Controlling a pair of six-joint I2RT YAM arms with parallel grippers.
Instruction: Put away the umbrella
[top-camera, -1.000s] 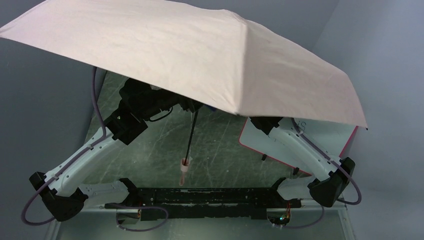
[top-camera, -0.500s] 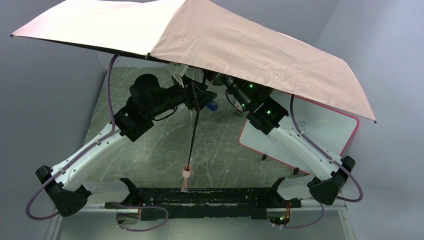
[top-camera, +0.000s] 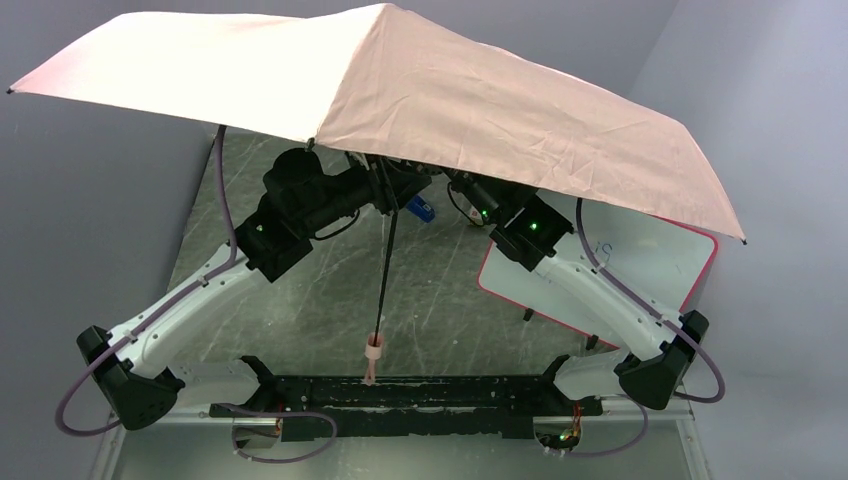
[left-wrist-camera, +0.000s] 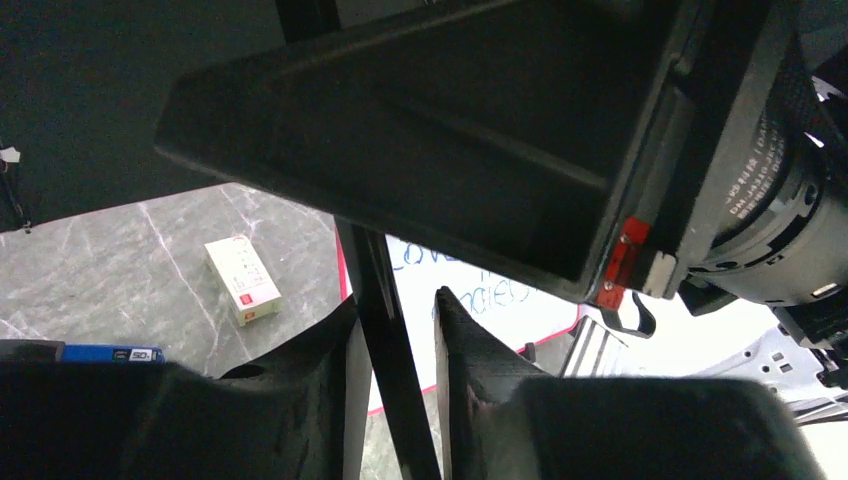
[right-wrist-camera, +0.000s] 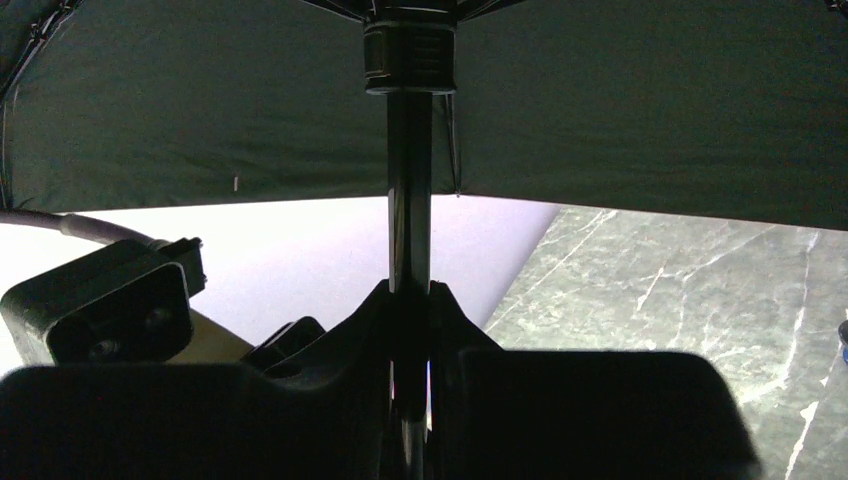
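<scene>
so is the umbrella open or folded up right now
Open. The umbrella has its pink canopy spread wide and taut, and its shaft runs fully extended down to the handle.

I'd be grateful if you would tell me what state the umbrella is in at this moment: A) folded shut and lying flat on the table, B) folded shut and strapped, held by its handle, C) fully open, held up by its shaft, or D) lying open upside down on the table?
C: the umbrella has its pink canopy spread wide in the top view, and the right gripper is shut on its dark shaft just under the canopy.
</scene>
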